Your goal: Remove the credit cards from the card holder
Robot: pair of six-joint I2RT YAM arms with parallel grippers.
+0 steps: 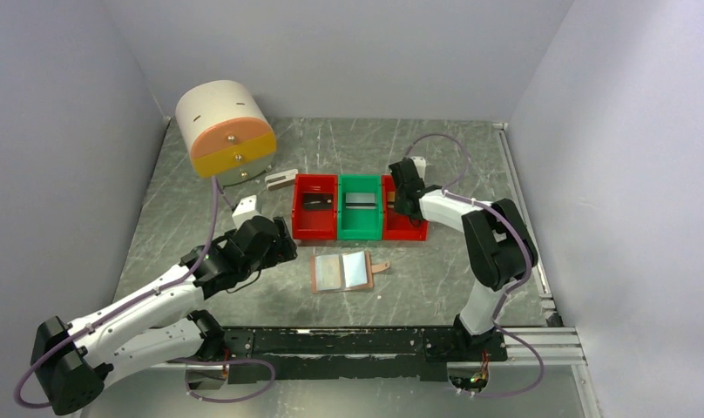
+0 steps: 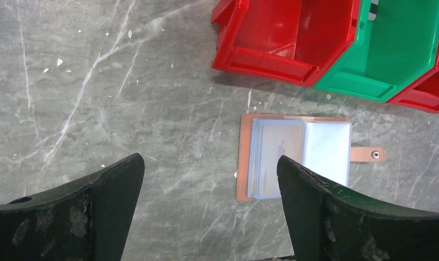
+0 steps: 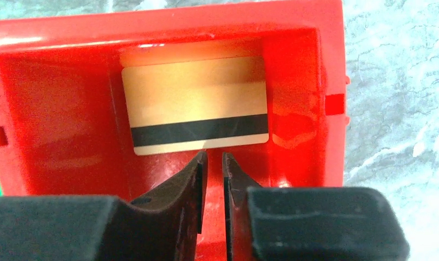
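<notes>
The tan card holder (image 1: 341, 272) lies open on the table, strap tab to the right; it also shows in the left wrist view (image 2: 293, 157). Its pale blue left pockets are empty. My left gripper (image 1: 286, 248) is open and empty, just left of the holder (image 2: 210, 161). A black card (image 1: 316, 201) lies in the left red bin (image 1: 300, 218), a grey-white card (image 1: 359, 200) in the green bin (image 1: 359, 228). My right gripper (image 1: 402, 205) hangs over the right red bin (image 3: 49, 109), jaws a narrow gap apart and empty (image 3: 212, 156), just before a gold-brown card (image 3: 198, 106) lying flat.
A white drum with an orange and yellow face (image 1: 224, 131) stands at the back left. A small grey-white block (image 1: 245, 209) lies near it. A black rail (image 1: 366, 341) runs along the near edge.
</notes>
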